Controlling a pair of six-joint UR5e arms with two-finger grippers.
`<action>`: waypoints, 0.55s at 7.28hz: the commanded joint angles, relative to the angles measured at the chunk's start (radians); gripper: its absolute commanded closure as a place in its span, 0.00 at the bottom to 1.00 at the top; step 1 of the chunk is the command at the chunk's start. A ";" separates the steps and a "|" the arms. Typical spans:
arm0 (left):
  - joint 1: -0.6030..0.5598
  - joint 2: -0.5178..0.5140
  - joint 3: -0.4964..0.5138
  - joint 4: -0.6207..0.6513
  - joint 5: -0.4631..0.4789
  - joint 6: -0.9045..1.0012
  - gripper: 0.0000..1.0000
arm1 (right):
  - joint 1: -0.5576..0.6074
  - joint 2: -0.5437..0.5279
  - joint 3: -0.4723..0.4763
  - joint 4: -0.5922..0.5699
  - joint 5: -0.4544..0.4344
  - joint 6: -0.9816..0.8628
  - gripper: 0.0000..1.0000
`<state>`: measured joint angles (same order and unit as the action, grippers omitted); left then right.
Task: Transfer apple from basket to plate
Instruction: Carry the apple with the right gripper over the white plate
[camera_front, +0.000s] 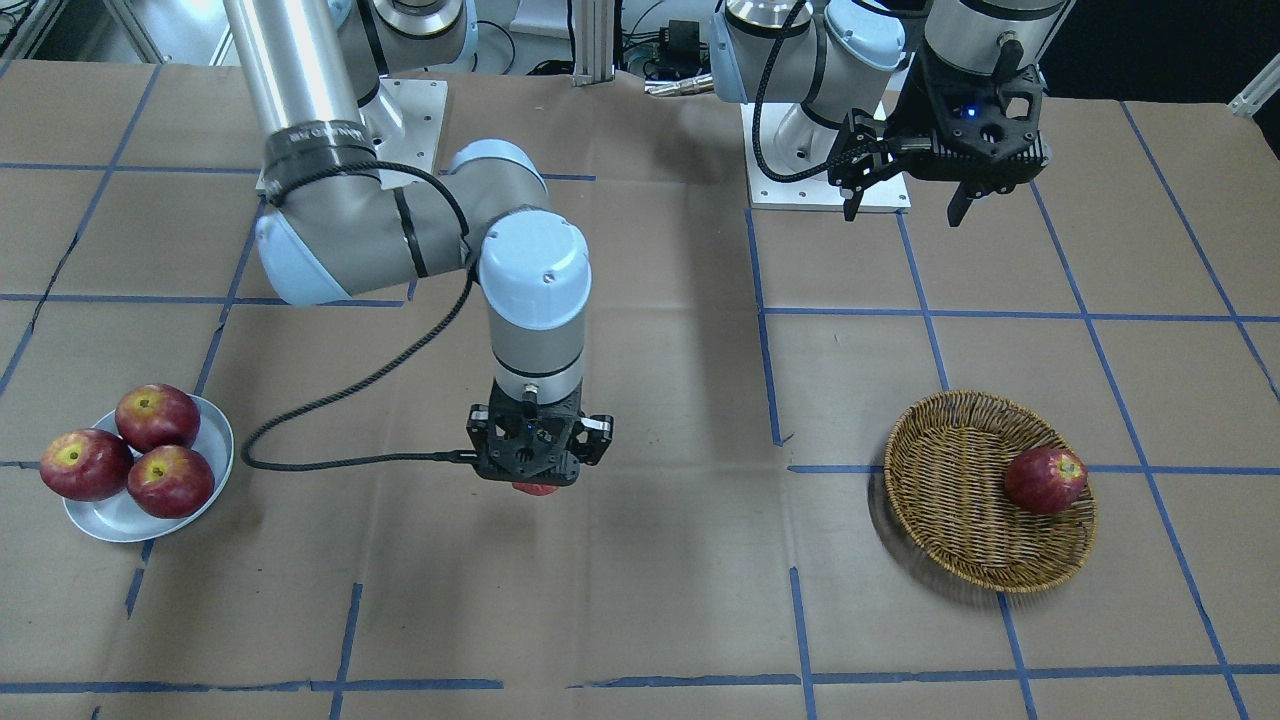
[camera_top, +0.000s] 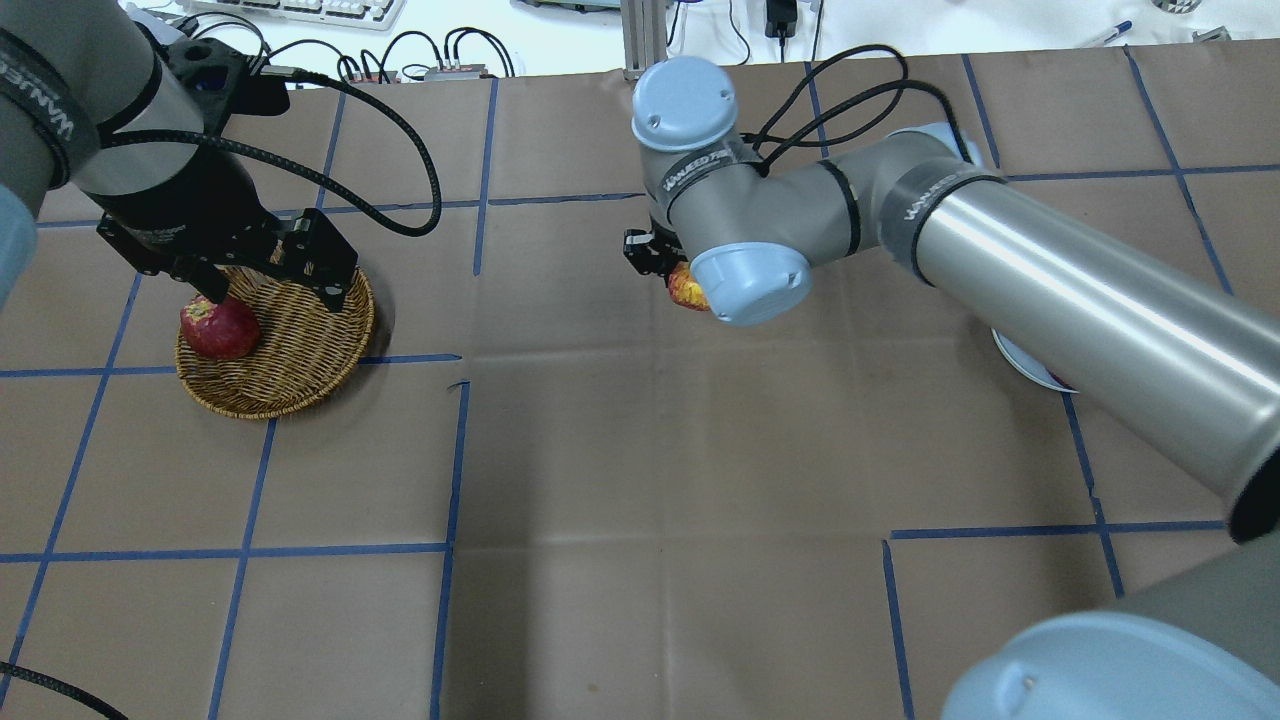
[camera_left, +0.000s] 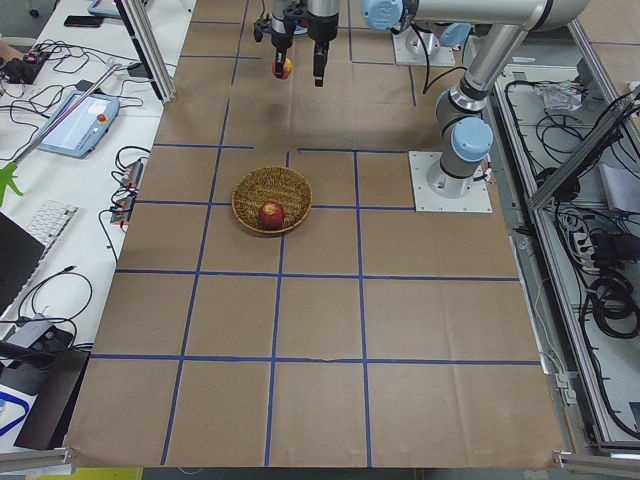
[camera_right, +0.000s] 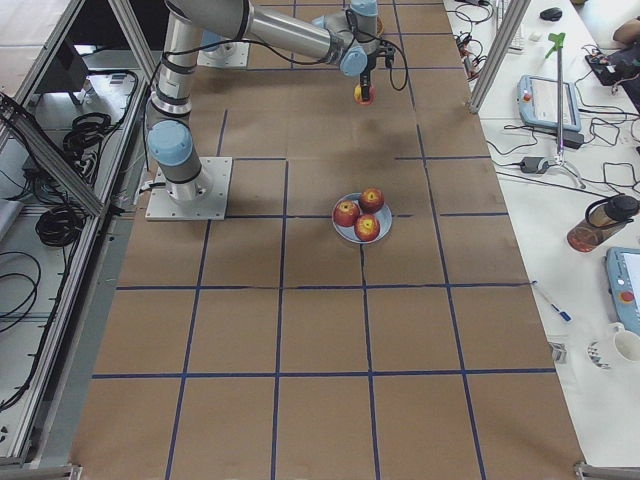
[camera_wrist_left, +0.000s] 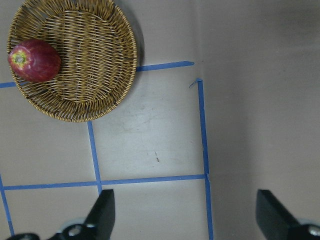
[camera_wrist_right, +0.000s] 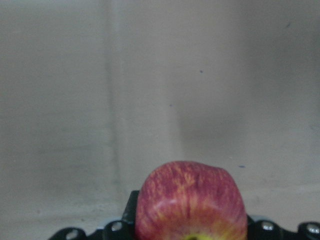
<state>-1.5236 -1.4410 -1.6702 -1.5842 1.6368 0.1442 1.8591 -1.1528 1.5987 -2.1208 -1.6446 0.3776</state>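
Right hand clamped on apple, mid-air btwn basket & plate; left hand fingers apart.

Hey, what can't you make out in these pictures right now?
Held apple: front view, the right gripper hides all but a sliver.
Plate: overhead view, the right arm covers nearly all of it and its apples.
Basket far rim: overhead view, the left gripper blocks it.
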 joint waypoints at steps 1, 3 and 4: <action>-0.001 0.002 0.000 0.000 0.000 0.000 0.01 | -0.204 -0.135 0.021 0.133 0.003 -0.220 0.51; -0.001 0.001 0.001 0.001 0.000 -0.002 0.01 | -0.392 -0.214 0.076 0.134 0.003 -0.478 0.51; -0.001 0.001 0.001 0.001 0.000 -0.002 0.01 | -0.475 -0.218 0.087 0.136 0.006 -0.567 0.50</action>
<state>-1.5247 -1.4398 -1.6696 -1.5836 1.6368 0.1429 1.4969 -1.3487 1.6647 -1.9892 -1.6410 -0.0575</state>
